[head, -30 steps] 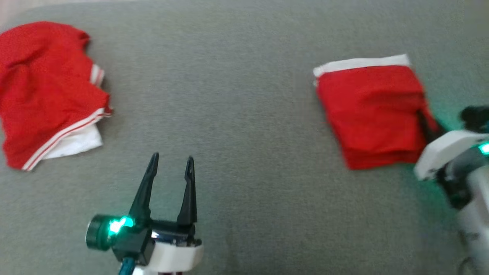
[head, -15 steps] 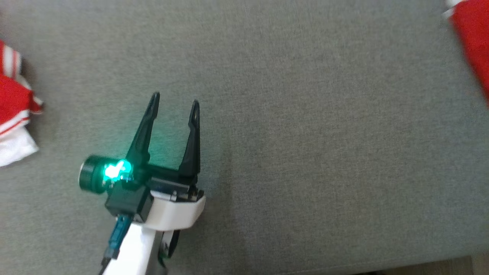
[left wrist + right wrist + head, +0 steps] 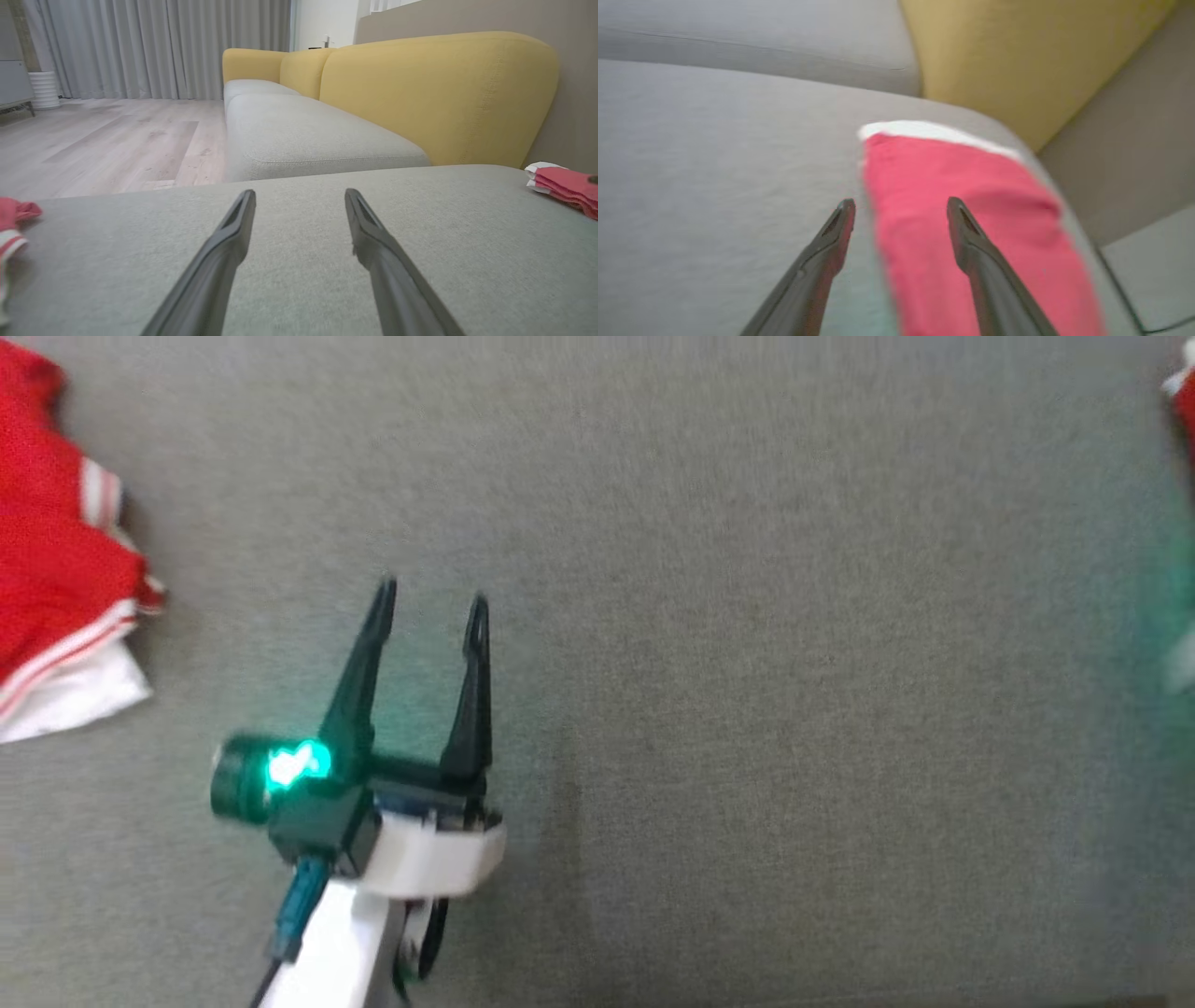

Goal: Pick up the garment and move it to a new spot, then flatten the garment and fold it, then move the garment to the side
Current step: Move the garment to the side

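A folded red garment with a white band [image 3: 962, 224] lies near the right end of the grey cushion [image 3: 747, 663]; its edge shows at the far right of the head view [image 3: 1184, 401] and at the right of the left wrist view [image 3: 565, 184]. My right gripper [image 3: 901, 212] hovers open above the folded garment's left edge, nothing between its fingers. My left gripper [image 3: 431, 602] [image 3: 299, 205] stands open over bare cushion at lower left. A crumpled red garment with white stripes [image 3: 56, 569] [image 3: 11, 224] lies at the left.
A yellow sofa back [image 3: 434, 88] and a further grey seat [image 3: 299, 135] stand behind the cushion. A wooden floor [image 3: 107, 140] and curtains [image 3: 154, 46] lie beyond. The cushion's right edge drops off beside the folded garment [image 3: 1092, 247].
The head camera has swung down and left, so both garments slid toward the frame edges. The right arm has left the head view. The left gripper stays open.
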{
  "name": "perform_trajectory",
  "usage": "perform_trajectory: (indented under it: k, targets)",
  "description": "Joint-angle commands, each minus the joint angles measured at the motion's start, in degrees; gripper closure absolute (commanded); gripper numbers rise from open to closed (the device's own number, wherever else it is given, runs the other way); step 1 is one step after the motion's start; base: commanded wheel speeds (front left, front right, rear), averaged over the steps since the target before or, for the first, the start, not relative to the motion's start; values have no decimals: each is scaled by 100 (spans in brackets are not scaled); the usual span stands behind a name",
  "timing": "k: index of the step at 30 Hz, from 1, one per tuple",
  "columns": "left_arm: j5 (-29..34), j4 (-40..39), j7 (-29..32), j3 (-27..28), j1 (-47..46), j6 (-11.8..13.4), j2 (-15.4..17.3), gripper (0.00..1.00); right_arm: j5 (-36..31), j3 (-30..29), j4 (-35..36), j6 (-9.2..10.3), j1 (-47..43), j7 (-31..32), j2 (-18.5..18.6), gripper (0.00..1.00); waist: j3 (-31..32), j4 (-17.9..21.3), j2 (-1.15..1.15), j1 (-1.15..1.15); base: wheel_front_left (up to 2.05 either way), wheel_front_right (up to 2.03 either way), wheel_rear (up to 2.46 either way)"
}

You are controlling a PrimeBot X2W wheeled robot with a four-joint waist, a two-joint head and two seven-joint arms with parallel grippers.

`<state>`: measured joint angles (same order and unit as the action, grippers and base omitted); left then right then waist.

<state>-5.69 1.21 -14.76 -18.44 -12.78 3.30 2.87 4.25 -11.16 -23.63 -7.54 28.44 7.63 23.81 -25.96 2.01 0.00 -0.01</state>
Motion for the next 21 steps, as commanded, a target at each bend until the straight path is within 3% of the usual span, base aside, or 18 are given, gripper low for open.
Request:
perform_trajectory:
  k: [1,9,12,17,21]
  targets:
    - [-85,-98,-24,173,217,67,1,0,151,243,190,5,-349,-155,-88,0,544,-208,0,1,0,0,0]
    - [-269,416,-24,407,1004,197,1,0,928,1724,-86,5,-1396,-1329,-1352,0,1780,-545,0,1,0,0,0]
    - [-337,587,-24,522,1269,227,1,0,1175,2081,-369,5,-1669,-1890,-1653,0,2170,-641,0,1,0,0,0]
    - [-266,614,-24,703,1658,279,1,0,1263,2073,-448,5,-2059,-2252,-1911,0,2716,-731,0,1,0,0,0]
    - [-154,457,-24,802,1902,235,4,0,783,1683,441,5,-2641,-2260,-2004,0,2950,-795,0,1,0,0,0]
